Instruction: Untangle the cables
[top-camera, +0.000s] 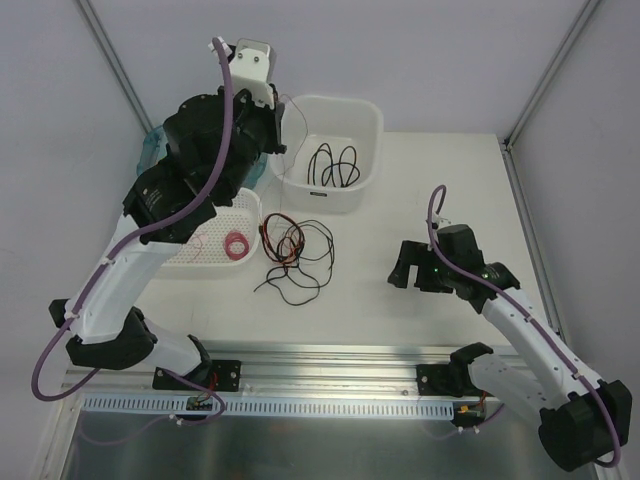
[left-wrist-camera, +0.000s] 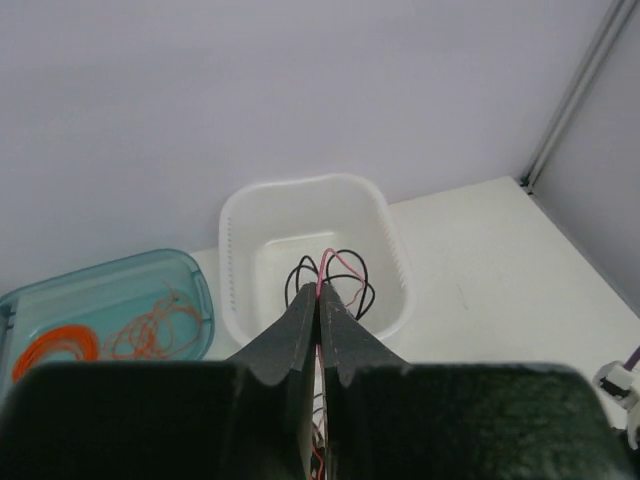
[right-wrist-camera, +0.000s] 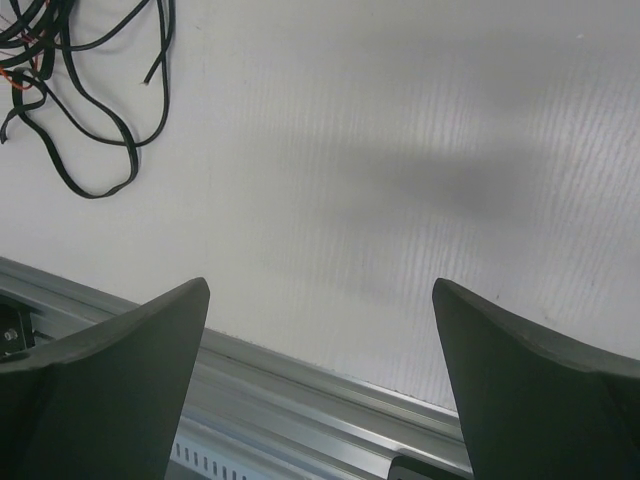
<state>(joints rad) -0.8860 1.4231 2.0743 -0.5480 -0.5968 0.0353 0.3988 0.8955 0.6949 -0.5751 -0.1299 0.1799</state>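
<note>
Top view: I see the cables (top-camera: 291, 255) tangled on the table (top-camera: 440, 185) near a white tub (top-camera: 372, 150) holding one black cable (top-camera: 333, 166). Left wrist: my left end effector (left-wrist-camera: 319, 297) is clenched over that tub, apparently pinching a thin pink wire (left-wrist-camera: 331, 260). Right wrist: my right end effector (right-wrist-camera: 320, 287) gapes empty over the table.

The cables (top-camera: 290, 250) are black, red and orange, the tub (top-camera: 368, 130) white, the tray (left-wrist-camera: 90, 295) teal.

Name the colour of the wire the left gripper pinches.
Pinkish-red wire; left wrist view shows it best.
</note>
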